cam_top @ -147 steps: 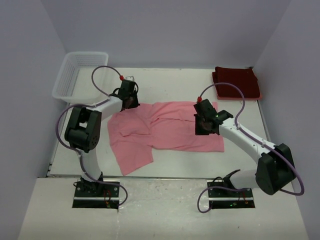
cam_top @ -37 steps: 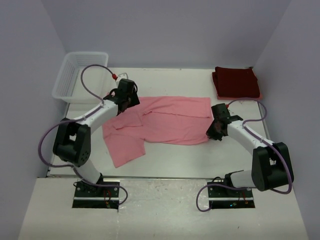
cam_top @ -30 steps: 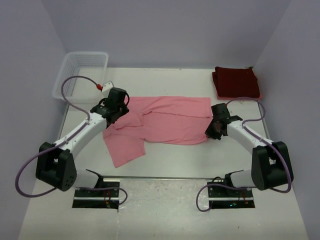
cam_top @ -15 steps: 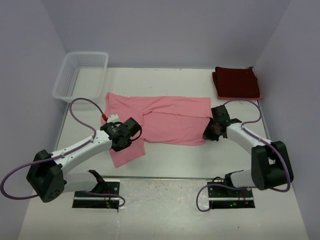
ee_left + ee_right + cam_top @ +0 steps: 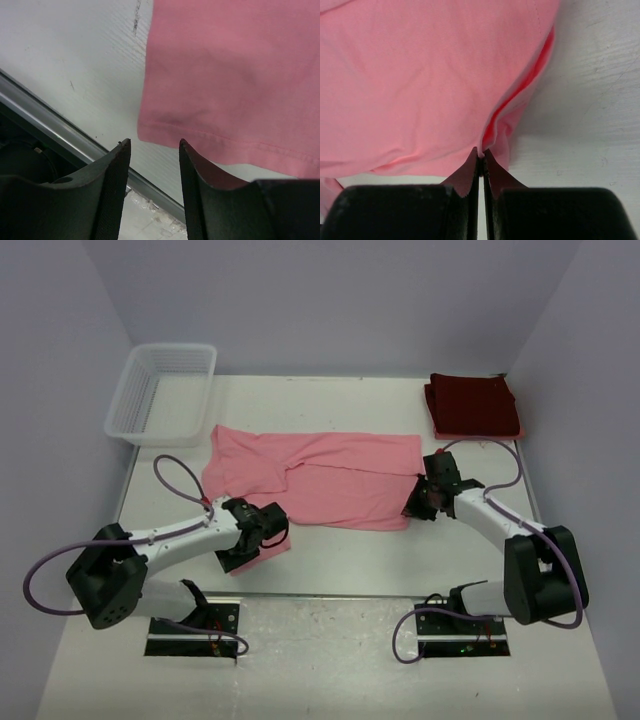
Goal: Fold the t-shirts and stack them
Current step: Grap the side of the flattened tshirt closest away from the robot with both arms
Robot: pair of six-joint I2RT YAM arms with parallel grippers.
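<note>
Pink t-shirt (image 5: pixel 330 475) spread across tabletop (image 5: pixel 345 552); maroon t-shirt (image 5: pixel 472 405) folded far right. Right gripper (image 5: pixel 481 155) jaws pinch pink right edge; left gripper (image 5: pixel 152 150) jaws half-open, empty, at near-left hem: seat hem deep before closing

left gripper (image 5: pixel 152 144): swung from the far sleeve by the basket to the near-left flap, jaws parted
pink t-shirt (image 5: pixel 330 475): far-left sleeve now folded in

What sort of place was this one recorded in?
Probably a lab robot cell, not a home: a white table boxed in by plain lavender walls, a left arm and right arm bolted at its near edge, and a pink t-shirt, a folded maroon t-shirt and a basket laid out.
</note>
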